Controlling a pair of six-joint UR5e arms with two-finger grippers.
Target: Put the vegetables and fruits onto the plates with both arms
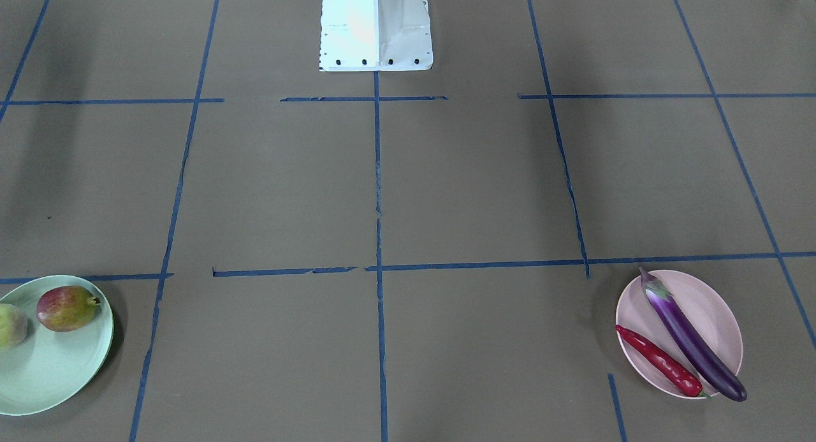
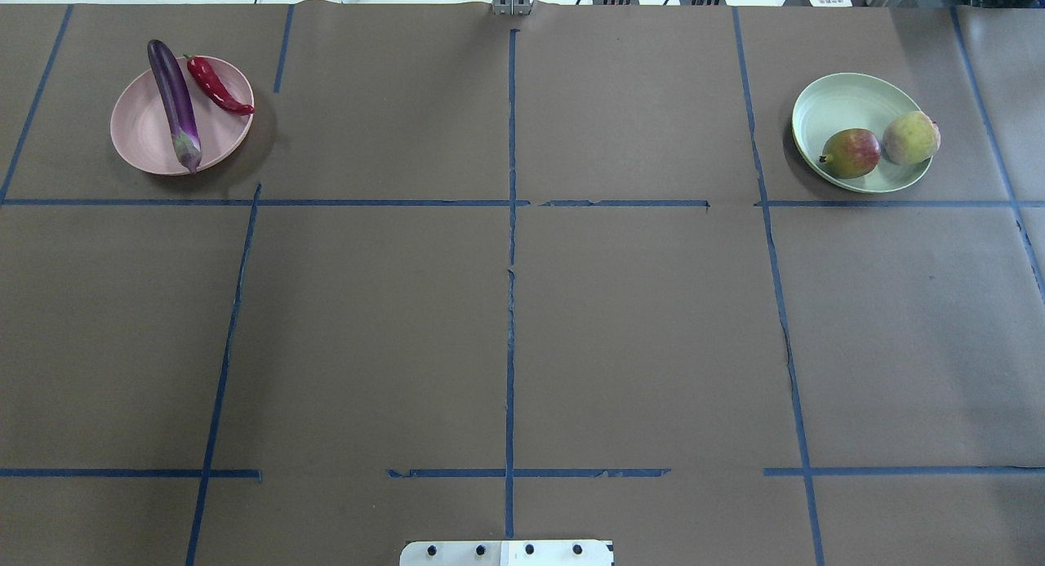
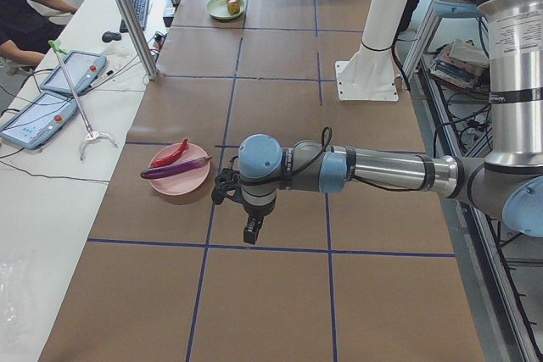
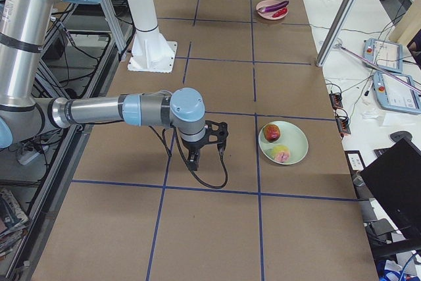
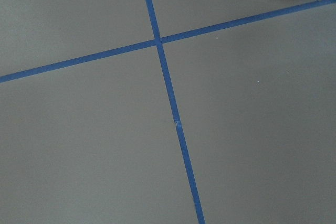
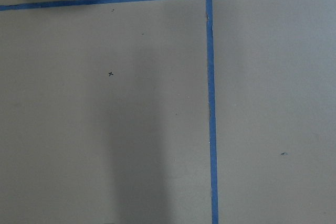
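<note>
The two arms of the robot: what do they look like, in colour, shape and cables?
The left arm and the right arm are silver-grey tubes with rounded light-blue joint caps. The left gripper and the right gripper are small and black, with black cables looped beside them.

The right arm [image 4: 112,110] reaches in from the left edge, its gripper [image 4: 193,160] pointing down over the brown table [image 4: 210,228] at centre; its jaws are open. Just to its right, a pale green plate [image 4: 297,140] holds a red-green fruit [image 4: 272,132] and a peach [image 4: 281,155]. In the upper right, a pink plate [image 4: 268,3] carries an eggplant [image 4: 274,6] and a chili pepper [image 4: 280,13].
</note>
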